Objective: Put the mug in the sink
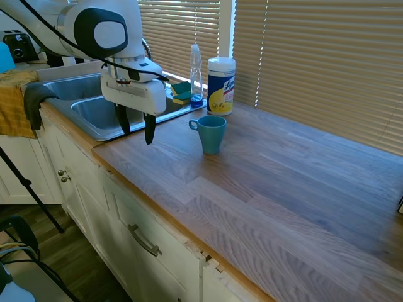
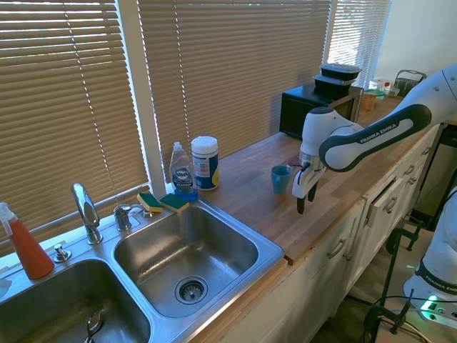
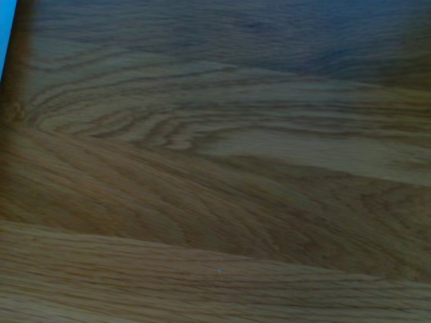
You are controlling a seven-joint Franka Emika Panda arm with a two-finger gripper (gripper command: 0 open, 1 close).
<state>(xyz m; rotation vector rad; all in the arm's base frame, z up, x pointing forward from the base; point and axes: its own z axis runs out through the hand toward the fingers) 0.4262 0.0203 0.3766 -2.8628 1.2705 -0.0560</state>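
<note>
The teal mug [image 1: 211, 133] [image 2: 280, 179] stands upright on the wooden counter [image 1: 283, 189], its handle turned toward the sink. My gripper [image 1: 136, 130] [image 2: 302, 203] hangs open just above the counter near its front edge, between the mug and the sink, with nothing between its fingers. The mug is a short way from it and not touched. The steel double sink [image 1: 88, 119] [image 2: 268, 251] has a tall chrome faucet [image 2: 86, 211]. The wrist view shows blurred wood grain [image 3: 222, 175] and a thin teal sliver [image 3: 5, 33] at one edge.
A white wipes canister [image 1: 221, 85] [image 2: 205, 162], a clear soap bottle [image 1: 196, 74] [image 2: 183, 170] and sponges [image 2: 163, 202] stand behind the sink's corner. A yellow towel [image 1: 16, 104] hangs over the counter's front edge beside the far end of the sink. A microwave [image 2: 314, 107] sits further along the counter. Blinds [image 1: 315, 56] line the wall.
</note>
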